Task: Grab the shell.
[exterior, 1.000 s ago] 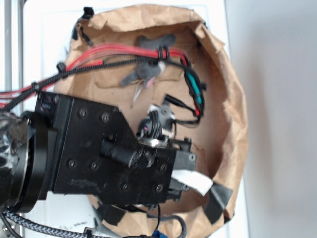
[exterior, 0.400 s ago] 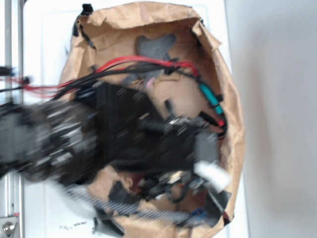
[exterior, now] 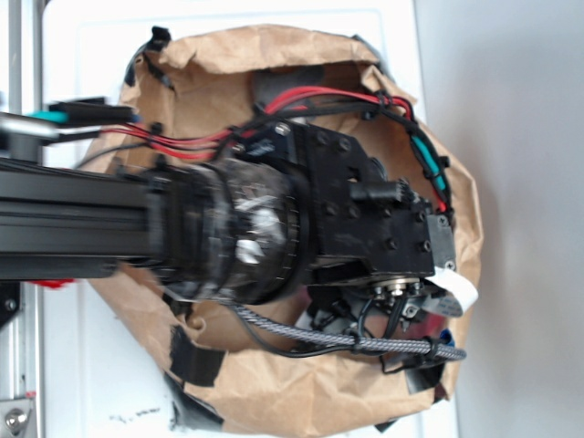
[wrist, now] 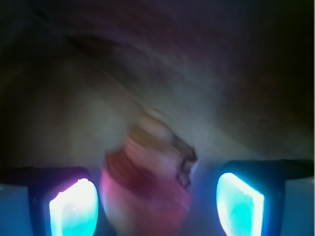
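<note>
In the wrist view the shell (wrist: 147,191) is a blurred, ribbed reddish-brown shape lying on brown paper between my fingers. My gripper (wrist: 157,199) is open. Its left pad (wrist: 74,206) and right pad (wrist: 239,201) glow on either side of the shell, with a gap on each side. In the exterior view the arm (exterior: 365,219) reaches from the left over the right half of the crumpled paper bag (exterior: 274,388) and hides both the shell and the fingers.
A grey plush toy (exterior: 283,87) shows partly at the bag's far side, behind the red and black cables (exterior: 319,96). The bag's raised paper rim (exterior: 461,210) stands close to the wrist on the right. Black tape strips (exterior: 196,351) hold the bag down.
The arm has swung from the bag's lower left up and to the right, and now covers the bag's middle and right side.
</note>
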`<state>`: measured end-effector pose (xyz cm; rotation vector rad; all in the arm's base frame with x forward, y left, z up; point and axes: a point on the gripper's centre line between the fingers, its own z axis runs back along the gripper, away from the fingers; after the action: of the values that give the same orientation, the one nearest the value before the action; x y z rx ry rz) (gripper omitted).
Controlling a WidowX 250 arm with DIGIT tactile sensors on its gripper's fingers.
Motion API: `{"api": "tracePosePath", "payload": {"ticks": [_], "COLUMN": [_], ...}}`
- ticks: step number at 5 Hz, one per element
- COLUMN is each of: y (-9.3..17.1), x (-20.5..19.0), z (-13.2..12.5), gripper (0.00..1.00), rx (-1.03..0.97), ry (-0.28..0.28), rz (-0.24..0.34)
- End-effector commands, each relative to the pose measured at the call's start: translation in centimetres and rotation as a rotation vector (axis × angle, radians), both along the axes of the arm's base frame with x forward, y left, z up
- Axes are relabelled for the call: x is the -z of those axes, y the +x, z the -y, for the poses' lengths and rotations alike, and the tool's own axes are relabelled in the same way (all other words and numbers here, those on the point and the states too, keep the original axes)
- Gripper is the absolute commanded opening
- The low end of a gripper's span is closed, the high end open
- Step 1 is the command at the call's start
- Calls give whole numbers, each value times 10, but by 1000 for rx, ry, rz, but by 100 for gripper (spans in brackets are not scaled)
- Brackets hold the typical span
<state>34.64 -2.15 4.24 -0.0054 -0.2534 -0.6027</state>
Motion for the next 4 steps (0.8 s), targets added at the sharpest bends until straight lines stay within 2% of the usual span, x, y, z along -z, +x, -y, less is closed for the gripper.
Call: {"api": "tracePosePath", "payload": {"ticks": [1, 2, 4], "y": [1, -12, -21], "x": [-12, -10, -46], "z": [11, 10, 0], "gripper": [0, 0, 0], "rx": [2, 24, -12], "ry": [54, 78, 29], "rz": [58, 79, 123]}}
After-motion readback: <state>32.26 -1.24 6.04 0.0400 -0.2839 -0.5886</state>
